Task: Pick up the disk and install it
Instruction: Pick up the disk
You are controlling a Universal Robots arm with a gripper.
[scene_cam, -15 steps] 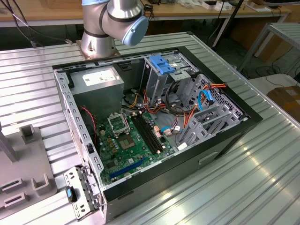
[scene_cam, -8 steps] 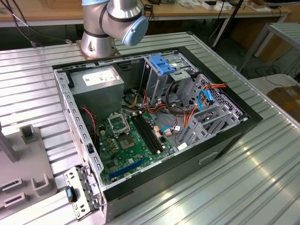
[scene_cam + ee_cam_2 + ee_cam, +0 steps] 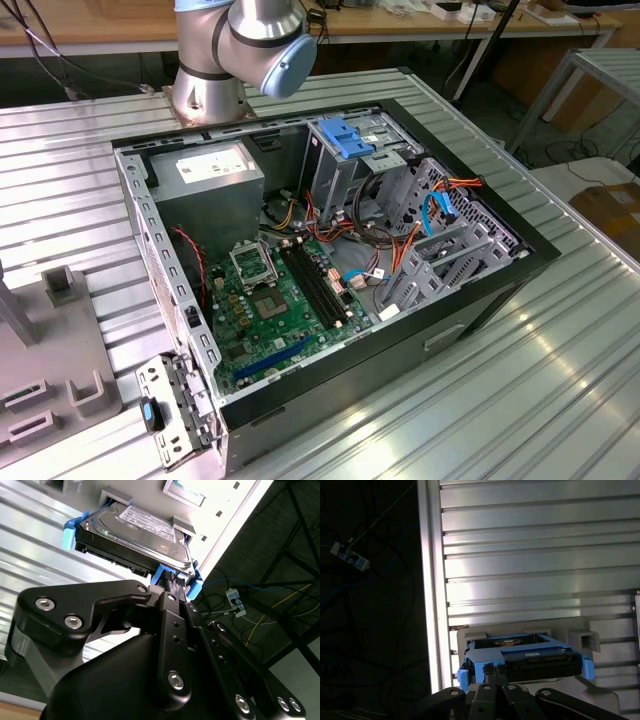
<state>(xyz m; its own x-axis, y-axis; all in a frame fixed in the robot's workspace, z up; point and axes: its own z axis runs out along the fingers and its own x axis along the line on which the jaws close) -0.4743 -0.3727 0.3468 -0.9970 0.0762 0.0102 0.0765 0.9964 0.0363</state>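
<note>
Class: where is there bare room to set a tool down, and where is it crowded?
Bare: ribbed metal tabletop to the exterior view's right of the black open computer case. Crowded: orange and blue cables beside its grey metal drive cage.

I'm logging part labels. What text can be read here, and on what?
Disk, white top label in the second wrist view: too blurred to read.
Power supply label in the exterior view: too small to read.
Motherboard print: too small.
Nothing legible.
</note>
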